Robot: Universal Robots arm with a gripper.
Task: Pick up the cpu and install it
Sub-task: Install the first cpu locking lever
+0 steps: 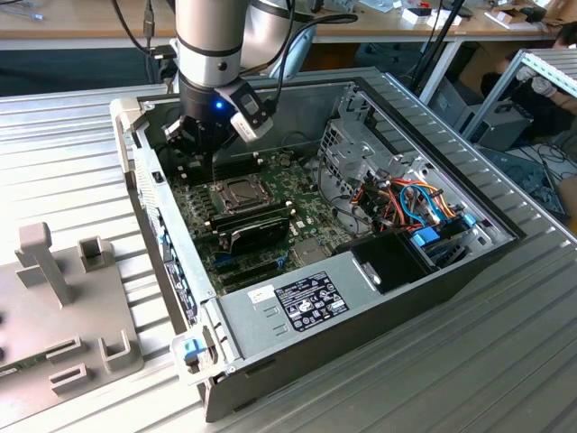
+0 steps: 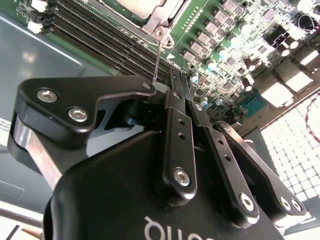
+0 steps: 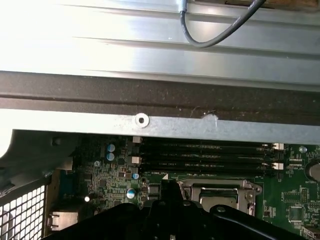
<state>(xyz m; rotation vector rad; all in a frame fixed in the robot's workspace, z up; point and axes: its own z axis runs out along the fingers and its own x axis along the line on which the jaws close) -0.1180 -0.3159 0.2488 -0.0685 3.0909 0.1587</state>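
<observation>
An open computer case (image 1: 135, 171) lies on a ribbed metal table, with the green motherboard (image 1: 203, 203) inside it. In the exterior view my gripper (image 1: 200, 149) hangs over the board's far corner, just behind the socket frame (image 1: 236, 191). The cpu (image 1: 238, 190) shows as a flat grey square inside that hinged frame. In the second wrist view the gripper (image 2: 181, 90) has its fingertips pressed together, shut, above the board, and a thin metal lever rod (image 2: 157, 60) rises right beside them. The socket (image 3: 220, 192) lies just past the gripper's dark body in the first wrist view.
Long black memory slots (image 3: 205, 157) run beside the socket, next to the case wall (image 3: 160, 122). A long black module (image 1: 257, 225), a metal drive cage (image 1: 352, 149), coloured cables (image 1: 415, 203) and a plain black box (image 1: 306, 302) fill the case. A grey fixture (image 1: 63, 307) stands at the exterior view's left.
</observation>
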